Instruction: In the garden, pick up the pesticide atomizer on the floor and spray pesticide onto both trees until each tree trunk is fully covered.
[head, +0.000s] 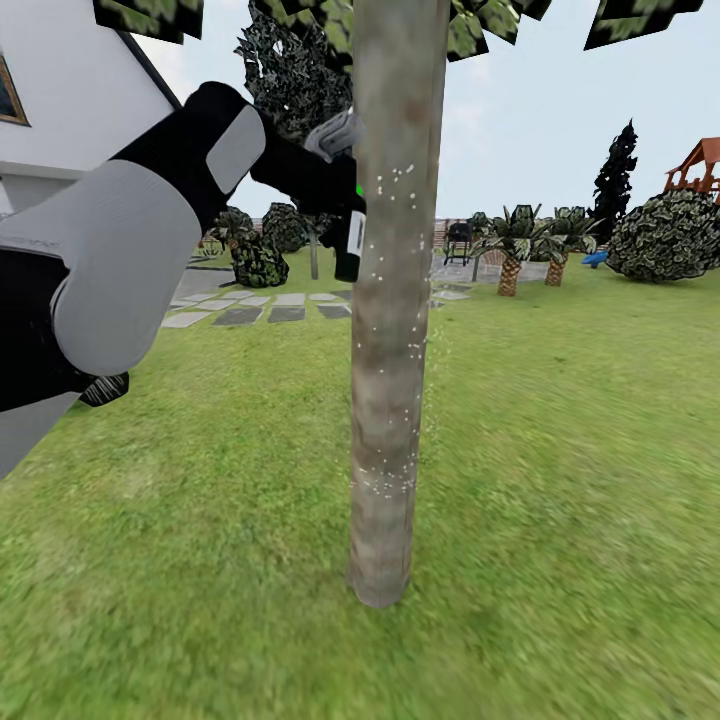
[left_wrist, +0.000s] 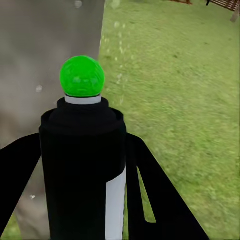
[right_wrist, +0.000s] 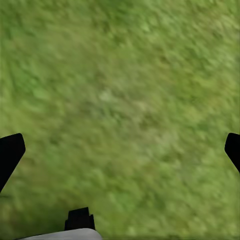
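Stretching wide to the far side, the lawn (head: 560, 470) of the garden is seen under a pale sky, with a white house wall (head: 70, 90) at the far left, grey stepping stones (head: 262, 312) on the grass, short palms (head: 512, 250) and round shrubs (head: 668, 236) far to the right, and a wooden play tower (head: 700, 168) at the far right edge. Near the middle, a thick grey-brown tree trunk (head: 390, 300) is planted upright, flecked with small white droplets (head: 395, 190) along its height. The left arm (head: 130, 250) is raised from the near left toward the trunk, and the pesticide atomizer (head: 348, 235) is held just beside the trunk's left edge. In the left wrist view the left gripper (left_wrist: 82, 165) is seen clenched around the atomizer's black, white-labelled body, its green spot (left_wrist: 82, 76) turned toward the trunk, with droplets scattered over the grass beyond. In the right wrist view the right gripper (right_wrist: 120, 150) is seen spread wide and unloaded over blurred grass, only its two black fingertips (right_wrist: 10, 152) entering at the picture's edges.
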